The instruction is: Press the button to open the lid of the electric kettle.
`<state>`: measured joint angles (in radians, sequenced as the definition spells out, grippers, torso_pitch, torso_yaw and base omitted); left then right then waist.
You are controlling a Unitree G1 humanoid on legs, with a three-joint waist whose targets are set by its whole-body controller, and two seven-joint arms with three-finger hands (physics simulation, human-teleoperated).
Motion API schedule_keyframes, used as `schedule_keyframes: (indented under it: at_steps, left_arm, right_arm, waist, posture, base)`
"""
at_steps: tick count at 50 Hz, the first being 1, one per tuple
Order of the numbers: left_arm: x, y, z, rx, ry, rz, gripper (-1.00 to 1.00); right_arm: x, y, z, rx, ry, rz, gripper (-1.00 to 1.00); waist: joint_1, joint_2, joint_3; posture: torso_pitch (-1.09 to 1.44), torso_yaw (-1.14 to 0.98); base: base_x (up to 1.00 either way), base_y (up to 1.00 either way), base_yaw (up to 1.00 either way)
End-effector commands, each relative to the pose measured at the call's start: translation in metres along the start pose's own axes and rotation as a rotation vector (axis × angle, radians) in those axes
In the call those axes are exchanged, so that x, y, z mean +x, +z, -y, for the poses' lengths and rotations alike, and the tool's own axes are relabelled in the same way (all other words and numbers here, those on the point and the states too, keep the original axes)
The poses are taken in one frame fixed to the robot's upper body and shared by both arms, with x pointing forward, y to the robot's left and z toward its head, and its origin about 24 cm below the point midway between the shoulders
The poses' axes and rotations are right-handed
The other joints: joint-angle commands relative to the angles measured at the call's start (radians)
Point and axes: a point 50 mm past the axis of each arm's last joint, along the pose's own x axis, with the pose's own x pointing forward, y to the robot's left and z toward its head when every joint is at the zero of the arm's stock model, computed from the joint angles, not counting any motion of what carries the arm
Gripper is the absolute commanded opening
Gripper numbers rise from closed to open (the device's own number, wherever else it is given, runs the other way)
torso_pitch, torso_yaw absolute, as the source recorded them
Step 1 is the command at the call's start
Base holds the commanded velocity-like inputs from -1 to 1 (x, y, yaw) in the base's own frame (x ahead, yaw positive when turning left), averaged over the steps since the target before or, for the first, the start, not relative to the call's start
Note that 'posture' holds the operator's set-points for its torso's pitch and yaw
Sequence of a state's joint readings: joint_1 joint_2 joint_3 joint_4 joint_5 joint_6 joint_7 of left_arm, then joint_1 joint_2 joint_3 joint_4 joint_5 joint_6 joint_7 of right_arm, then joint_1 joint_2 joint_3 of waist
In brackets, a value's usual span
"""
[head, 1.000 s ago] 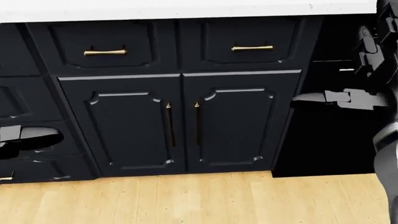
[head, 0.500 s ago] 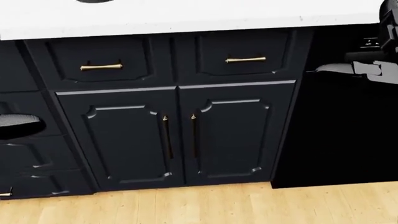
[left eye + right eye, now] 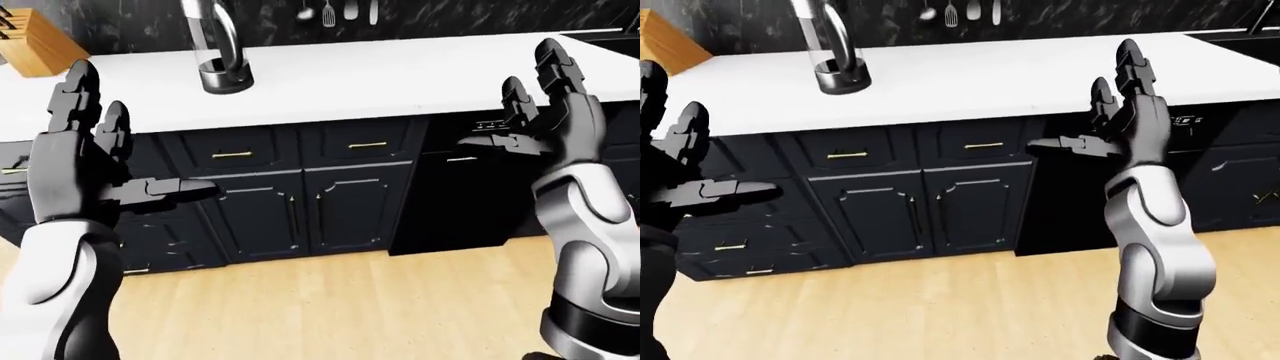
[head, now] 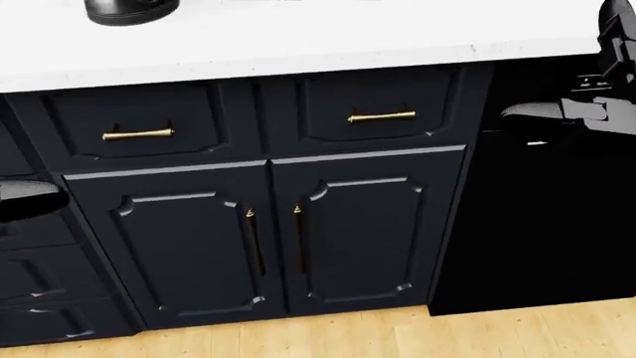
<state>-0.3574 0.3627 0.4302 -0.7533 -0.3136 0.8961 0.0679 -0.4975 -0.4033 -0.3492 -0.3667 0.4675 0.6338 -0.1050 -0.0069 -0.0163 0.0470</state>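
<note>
The electric kettle, a tall clear body on a black base with a curved handle, stands on the white countertop at the upper left of the left-eye view. Only its base shows at the top left of the head view; its lid and button are cut off. My left hand is raised open at the left, well below and left of the kettle. My right hand is raised open at the right, far from the kettle. Neither hand touches anything.
Dark cabinets with brass handles run under the counter, with double doors below the drawers. A flat black appliance panel stands right of them. A wooden knife block sits at the far left, utensils hang on the wall, and light wood floor lies below.
The camera has moved: the counter edge and cabinets slid down in the head view, bringing the kettle's base into sight. My right hand rose in the picture.
</note>
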Motion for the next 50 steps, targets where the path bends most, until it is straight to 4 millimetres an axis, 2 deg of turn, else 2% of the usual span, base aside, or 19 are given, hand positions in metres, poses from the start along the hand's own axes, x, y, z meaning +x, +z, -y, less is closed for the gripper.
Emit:
schedule_keyframes:
  at_steps: [1, 5, 7, 8, 10, 17, 20, 21, 23, 26, 31, 33, 34, 35, 44, 46, 48, 49, 50]
  left_arm:
    - [-0.0003, 0.0121, -0.0017, 0.009, 0.012, 0.073, 1.0]
    - [-0.0002, 0.0121, -0.002, 0.009, 0.012, 0.073, 1.0]
    - [-0.0003, 0.0121, -0.002, 0.008, 0.012, 0.073, 1.0]
    - [-0.0003, 0.0123, -0.0021, 0.008, 0.012, 0.073, 1.0]
    - [-0.0002, 0.0128, -0.002, 0.007, 0.012, 0.074, 1.0]
    - [-0.0002, 0.0145, -0.0019, 0.007, 0.012, 0.076, 1.0]
    - [-0.0002, 0.0145, -0.0017, 0.008, 0.012, 0.077, 1.0]
    - [-0.0001, 0.0147, -0.0018, 0.009, 0.012, 0.077, 1.0]
    - [0.0, 0.0149, -0.0016, 0.01, 0.011, 0.077, 1.0]
    - [0.0, 0.0148, -0.0012, 0.01, 0.011, 0.077, 1.0]
    - [0.0, 0.0145, -0.0014, 0.012, 0.01, 0.077, 1.0]
    - [-0.0002, 0.0146, -0.0014, 0.011, 0.009, 0.078, 1.0]
    - [-0.0004, 0.0148, -0.0015, 0.011, 0.01, 0.078, 1.0]
    - [-0.0006, 0.0152, -0.0015, 0.012, 0.009, 0.078, 1.0]
    - [-0.0006, 0.0161, -0.0013, 0.017, 0.008, 0.081, 1.0]
    - [-0.0005, 0.0161, -0.0013, 0.016, 0.008, 0.081, 1.0]
    - [-0.0005, 0.0165, -0.0013, 0.016, 0.008, 0.081, 1.0]
    - [-0.0005, 0.0164, -0.0014, 0.016, 0.008, 0.081, 1.0]
    - [-0.0004, 0.0166, -0.0015, 0.015, 0.008, 0.082, 1.0]
  right_arm:
    - [0.0006, 0.0142, -0.004, 0.001, 0.021, 0.072, 1.0]
    - [0.0012, 0.0149, -0.0039, 0.004, 0.019, 0.073, 1.0]
    - [0.0011, 0.0153, -0.0042, 0.005, 0.02, 0.073, 1.0]
    - [0.0012, 0.0157, -0.0043, 0.006, 0.02, 0.073, 1.0]
    - [0.0014, 0.0159, -0.004, 0.009, 0.018, 0.072, 1.0]
    - [0.001, 0.0181, -0.0045, 0.011, 0.021, 0.075, 1.0]
    - [0.0007, 0.0188, -0.0048, 0.012, 0.022, 0.076, 1.0]
    - [0.0005, 0.0188, -0.0048, 0.011, 0.023, 0.077, 1.0]
    - [0.0006, 0.0181, -0.0045, 0.009, 0.023, 0.077, 1.0]
    - [0.0004, 0.0181, -0.0047, 0.008, 0.025, 0.078, 1.0]
    - [0.0006, 0.018, -0.0047, 0.008, 0.027, 0.079, 1.0]
    - [0.0003, 0.0177, -0.0046, 0.007, 0.027, 0.08, 1.0]
    - [0.0002, 0.0177, -0.0047, 0.007, 0.028, 0.08, 1.0]
    - [0.0, 0.0181, -0.0047, 0.007, 0.028, 0.081, 1.0]
    - [-0.0005, 0.0187, -0.0053, 0.007, 0.031, 0.083, 1.0]
    - [-0.0006, 0.0185, -0.0054, 0.007, 0.032, 0.083, 1.0]
    - [-0.0005, 0.0188, -0.0054, 0.007, 0.032, 0.083, 1.0]
    - [-0.0005, 0.0184, -0.0054, 0.006, 0.031, 0.083, 1.0]
    - [-0.0006, 0.019, -0.0059, 0.006, 0.033, 0.084, 1.0]
  waist:
    - [0.002, -0.007, -0.011]
    - [-0.01, 0.054, -0.019]
    - [-0.013, 0.12, -0.042]
    - [-0.007, 0.091, -0.041]
    - [-0.001, 0.091, -0.018]
    - [0.015, 0.016, -0.013]
    - [0.02, -0.042, -0.023]
    - [0.01, -0.018, -0.021]
    - [0.009, -0.035, -0.018]
    - [0.001, -0.029, -0.03]
    - [-0.012, 0.043, -0.014]
    - [-0.009, 0.126, -0.04]
    - [-0.002, 0.088, -0.03]
    - [-0.004, 0.098, -0.022]
    - [0.017, 0.017, -0.017]
    - [0.021, -0.012, -0.017]
    - [0.022, -0.066, -0.035]
    - [0.009, -0.018, -0.022]
    - [0.014, -0.041, -0.02]
  posture:
    - [0.0, 0.0]
    - [0.0, 0.0]
    - [0.0, 0.0]
    - [0.0, 0.0]
    - [0.0, 0.0]
    - [0.0, 0.0]
    - [0.0, 0.0]
    - [0.0, 0.0]
    - [0.0, 0.0]
    - [0.0, 0.0]
    - [0.0, 0.0]
    - [0.0, 0.0]
    - [0.0, 0.0]
    - [0.0, 0.0]
    - [0.0, 0.0]
    - [0.0, 0.0]
    - [0.0, 0.0]
    - [0.0, 0.0]
    - [0.0, 0.0]
  base:
    - [0.21, 0.29, 0.0]
    - [0.21, 0.29, 0.0]
    - [0.2, 0.3, 0.0]
    - [0.2, 0.3, 0.0]
    - [0.21, 0.31, 0.0]
    - [0.2, 0.31, 0.0]
    - [0.2, 0.3, 0.0]
    - [0.19, 0.31, 0.0]
    - [0.2, 0.31, 0.0]
    - [0.2, 0.3, 0.0]
    - [0.2, 0.27, 0.0]
    - [0.19, 0.24, 0.0]
    - [0.2, 0.23, 0.0]
    - [0.19, 0.23, 0.0]
    - [0.2, 0.2, 0.0]
    - [0.2, 0.2, 0.0]
    - [0.2, 0.19, 0.0]
    - [0.2, 0.19, 0.0]
    - [0.2, 0.2, 0.0]
